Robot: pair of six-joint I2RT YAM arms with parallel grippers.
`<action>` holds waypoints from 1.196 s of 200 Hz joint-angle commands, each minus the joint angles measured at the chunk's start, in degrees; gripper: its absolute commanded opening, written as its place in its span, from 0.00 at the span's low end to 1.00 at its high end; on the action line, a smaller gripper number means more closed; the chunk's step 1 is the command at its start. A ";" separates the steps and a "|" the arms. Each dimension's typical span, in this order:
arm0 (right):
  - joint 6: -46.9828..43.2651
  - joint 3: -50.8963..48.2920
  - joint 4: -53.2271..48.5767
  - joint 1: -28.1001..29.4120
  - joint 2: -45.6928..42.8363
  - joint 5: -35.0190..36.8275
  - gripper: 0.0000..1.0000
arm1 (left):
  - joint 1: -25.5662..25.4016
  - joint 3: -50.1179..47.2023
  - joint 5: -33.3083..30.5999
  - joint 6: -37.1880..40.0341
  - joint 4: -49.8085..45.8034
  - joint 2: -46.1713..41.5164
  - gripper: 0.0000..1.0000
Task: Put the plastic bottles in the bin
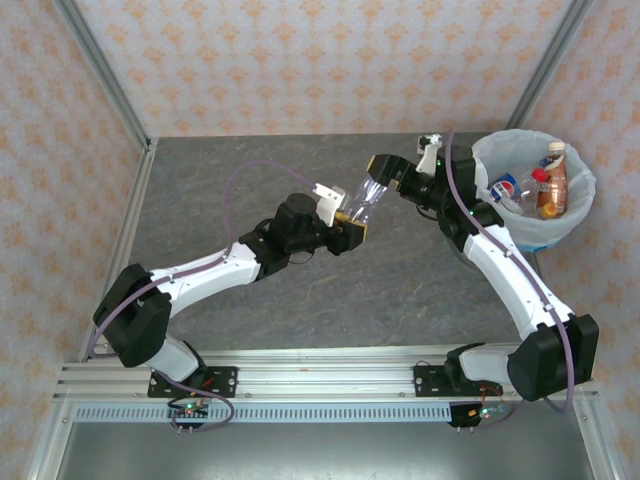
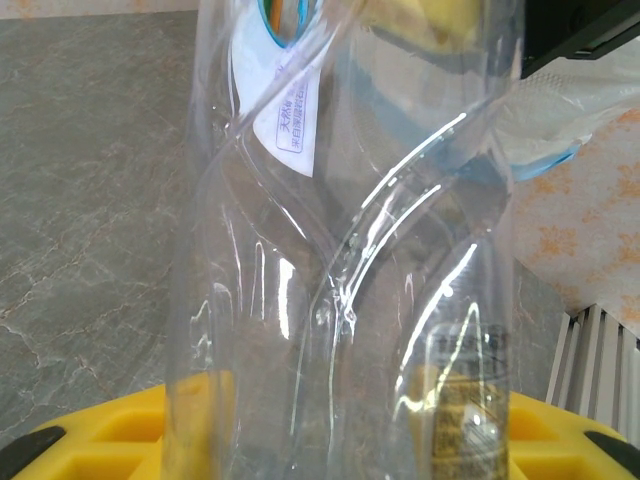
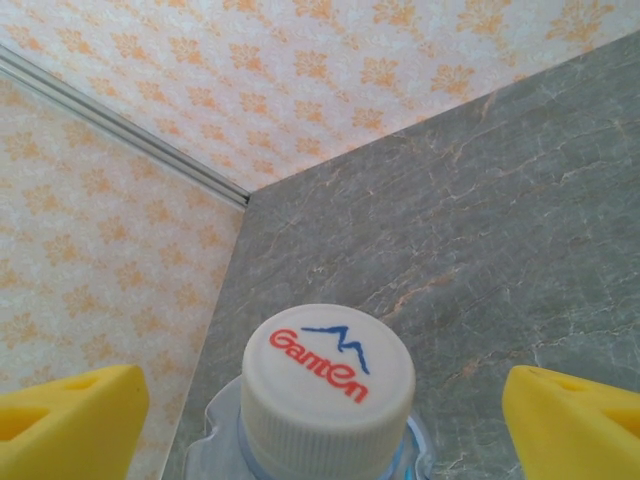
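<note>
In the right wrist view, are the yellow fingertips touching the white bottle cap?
No, both yellow fingertips stand clear of the white cap, with a gap of background visible on each side.

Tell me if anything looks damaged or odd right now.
Yes: the clear bottle in the left gripper is crumpled, its wall creased and buckled inward. Nothing looks spilled; its white cap is on.

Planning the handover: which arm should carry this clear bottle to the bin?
Right, probably. The bin stands beside the right arm. The left hand grips the clear bottle by its squashed body mid-table; the right hand is open, its pads flanking the white cap.
</note>
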 commanded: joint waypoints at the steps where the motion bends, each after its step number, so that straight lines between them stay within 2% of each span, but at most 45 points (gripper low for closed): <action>1: 0.23 1.14 1.53 0.25 -2.55 3.33 0.85 | -0.34 0.12 1.44 -0.07 2.21 -1.33 0.28; 44: 1.94 1.58 2.02 0.25 -2.59 5.37 0.70 | -0.34 -0.07 1.80 -0.13 2.60 -1.33 0.28; 119: 1.85 1.64 3.10 0.25 -1.08 3.17 0.43 | -0.43 0.19 2.36 -0.08 2.91 -0.96 0.28; 200: 3.25 1.43 4.83 0.25 0.67 2.83 0.42 | -1.31 0.10 2.77 1.86 2.52 -1.13 0.28; 239: 3.81 1.36 6.03 0.25 0.86 2.81 0.21 | -1.31 0.28 2.45 1.71 2.73 -0.95 0.28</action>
